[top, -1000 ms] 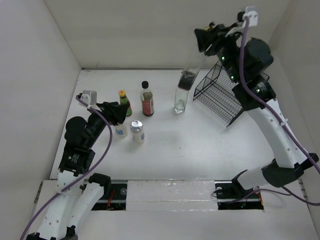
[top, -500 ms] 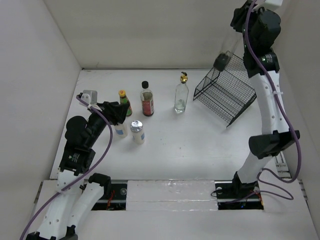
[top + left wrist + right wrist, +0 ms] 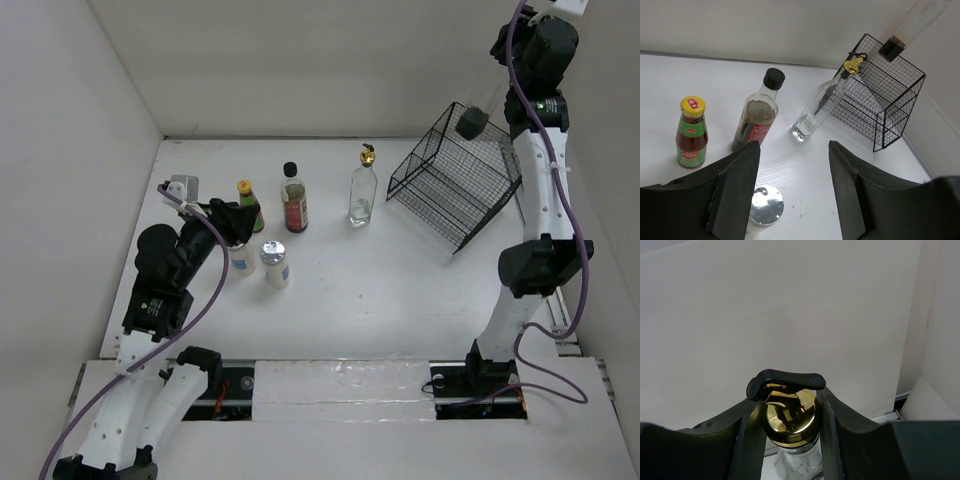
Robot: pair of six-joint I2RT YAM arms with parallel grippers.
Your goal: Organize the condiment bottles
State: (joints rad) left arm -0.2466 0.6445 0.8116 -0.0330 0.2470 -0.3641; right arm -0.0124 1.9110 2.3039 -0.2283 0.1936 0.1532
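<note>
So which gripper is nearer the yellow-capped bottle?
Left. The left gripper is open on the near side of the yellow-capped bottle; the right gripper is high over the wire basket at the far right, shut on a glass bottle.

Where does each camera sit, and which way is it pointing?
Top external: above and behind, looking down at the table; both arms show.
Left wrist: on the low left arm, facing the black-capped bottle and basket; its open left hand frames the bottom.
Right wrist: raised high, facing the wall; the right hand grips the held bottle by its gold pourer.
Shared: top and left wrist both show the held bottle above the basket.
</note>
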